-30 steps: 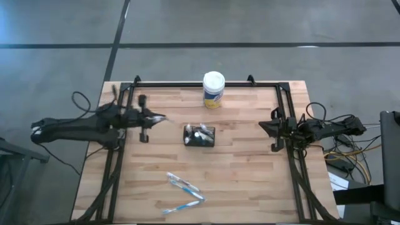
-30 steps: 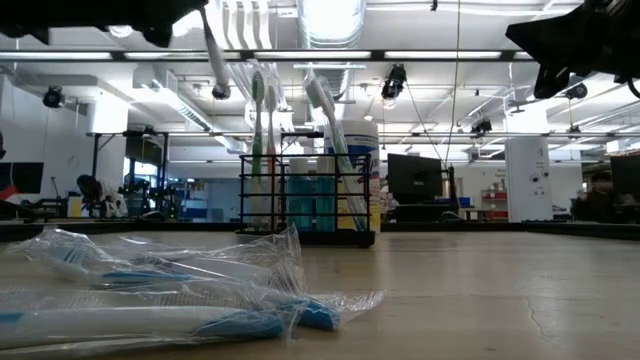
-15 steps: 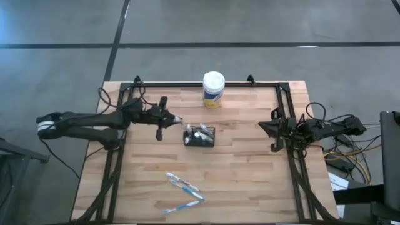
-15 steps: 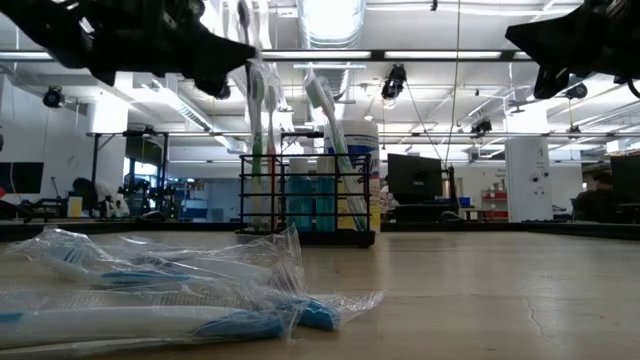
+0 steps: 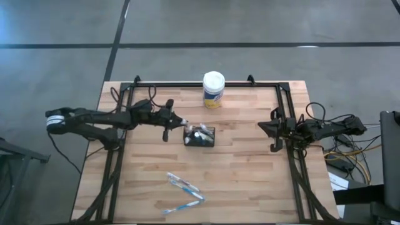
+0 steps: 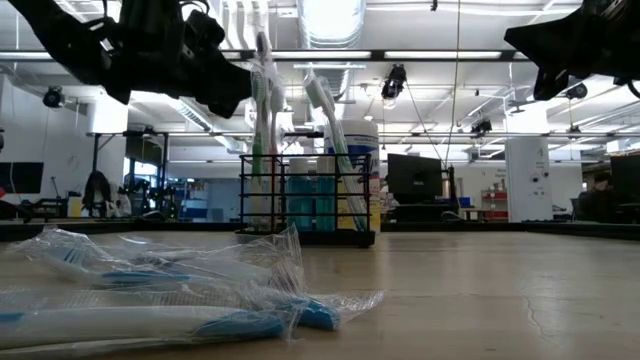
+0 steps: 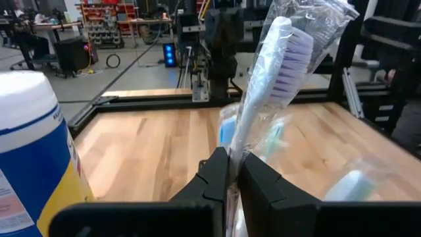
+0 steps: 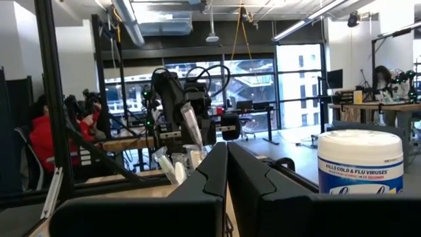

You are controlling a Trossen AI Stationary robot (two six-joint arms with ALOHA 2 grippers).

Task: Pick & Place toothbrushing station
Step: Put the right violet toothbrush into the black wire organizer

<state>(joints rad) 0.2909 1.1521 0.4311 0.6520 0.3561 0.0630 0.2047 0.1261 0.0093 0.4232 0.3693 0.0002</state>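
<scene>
The toothbrushing station (image 5: 199,135) is a small black slotted caddy standing on its base at mid-table, with several toothbrushes upright in it; it also shows in the low view (image 6: 305,205). My left gripper (image 5: 177,120) hovers just left of and above the caddy, shut on a white toothbrush (image 7: 276,66) in a clear wrapper. My right gripper (image 5: 270,129) waits shut and empty at the table's right edge, raised (image 6: 545,50). My left gripper pinches the wrapped toothbrush's handle (image 7: 234,155) between its two fingers, wrapper and all. The fingers come from the table's left, about level. The brush is lifted clear and stands steeply, its bristle head (image 7: 293,56) up and beyond the fingertips, above the caddy's left end.
A white-lidded, yellow-labelled round canister (image 5: 214,89) stands at the far edge behind the caddy. Several wrapped toothbrushes (image 5: 184,190) lie on the table near the front edge. A black frame rail (image 5: 206,83) runs round the table.
My left gripper has gone toward the table's right edge with the wrapped toothbrush, from well left of the caddy to just beside it. The brush has stayed clear of the table and now stands over the caddy's left end.
</scene>
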